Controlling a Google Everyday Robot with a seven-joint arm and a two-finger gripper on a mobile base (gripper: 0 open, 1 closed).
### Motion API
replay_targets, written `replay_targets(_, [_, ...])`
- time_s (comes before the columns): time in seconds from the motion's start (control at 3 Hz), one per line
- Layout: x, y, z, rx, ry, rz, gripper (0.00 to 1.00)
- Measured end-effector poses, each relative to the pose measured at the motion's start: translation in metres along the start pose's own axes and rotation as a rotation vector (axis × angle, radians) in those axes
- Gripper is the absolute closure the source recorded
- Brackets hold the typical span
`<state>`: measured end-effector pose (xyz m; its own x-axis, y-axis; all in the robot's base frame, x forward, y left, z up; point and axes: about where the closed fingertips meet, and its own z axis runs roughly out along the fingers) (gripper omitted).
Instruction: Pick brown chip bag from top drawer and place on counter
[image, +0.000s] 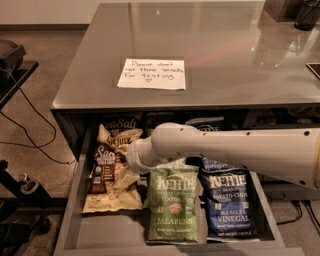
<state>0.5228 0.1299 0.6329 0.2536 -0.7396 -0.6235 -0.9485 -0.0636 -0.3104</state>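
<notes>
The brown chip bag (102, 167) lies at the left of the open top drawer (72, 215), dark brown and tan with white lettering, its upper and middle part crumpled. My gripper (122, 178) reaches in from the right on a thick white arm and sits on the bag's right side, over its middle. The arm hides part of the bag and the drawer's middle. The counter (225, 55) is above the drawer, with a white handwritten note (151, 74) on it.
A green Kettle jalapeno bag (172, 205) and a blue Kettle vinegar bag (228, 205) lie to the right of the brown bag. More bags (120, 122) sit at the drawer's back. Cables and a dark stand are on the floor at left.
</notes>
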Motion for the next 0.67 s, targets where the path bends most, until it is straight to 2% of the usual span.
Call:
replay_targets(0.33, [-0.0039,-0.0019,-0.0044,0.0,0.0,0.0,0.87])
replay_targets(0.67, [-0.0069,-0.0033,-0.0079,0.0,0.0,0.0,1.0])
